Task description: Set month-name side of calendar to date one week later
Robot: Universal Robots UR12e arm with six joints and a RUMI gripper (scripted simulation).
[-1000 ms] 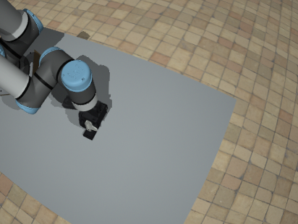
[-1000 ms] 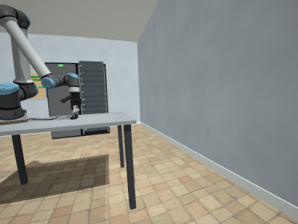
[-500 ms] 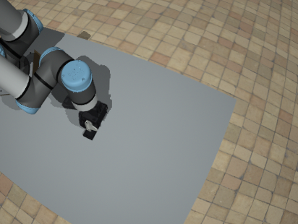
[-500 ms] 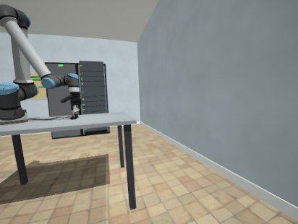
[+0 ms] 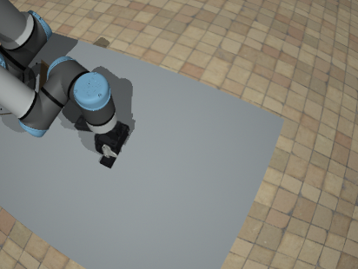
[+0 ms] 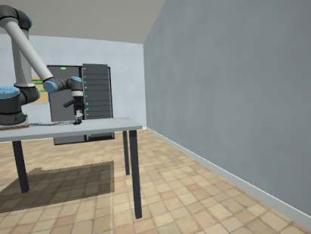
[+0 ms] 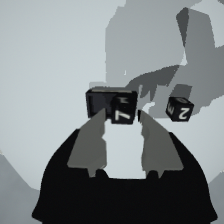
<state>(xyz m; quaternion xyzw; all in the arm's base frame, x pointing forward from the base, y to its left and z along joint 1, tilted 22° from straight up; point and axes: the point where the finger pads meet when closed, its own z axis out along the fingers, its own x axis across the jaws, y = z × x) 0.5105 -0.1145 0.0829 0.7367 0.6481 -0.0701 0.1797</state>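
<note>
Cube marked 7 just beyond the part-closed pincer's fingertips.

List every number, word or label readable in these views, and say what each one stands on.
"7": on the dark cube in the tray, ahead of the fingers.
"2": on the loose cube lying on the table.
The month's name on the tray cannot be made out.

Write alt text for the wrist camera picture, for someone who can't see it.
Seen from the robot's wrist, two grey fingers of the gripper reach toward a black tray on a grey table, with a black cube showing a white 7 at their tips. A second cube marked 2 lies apart, to the right.
</note>
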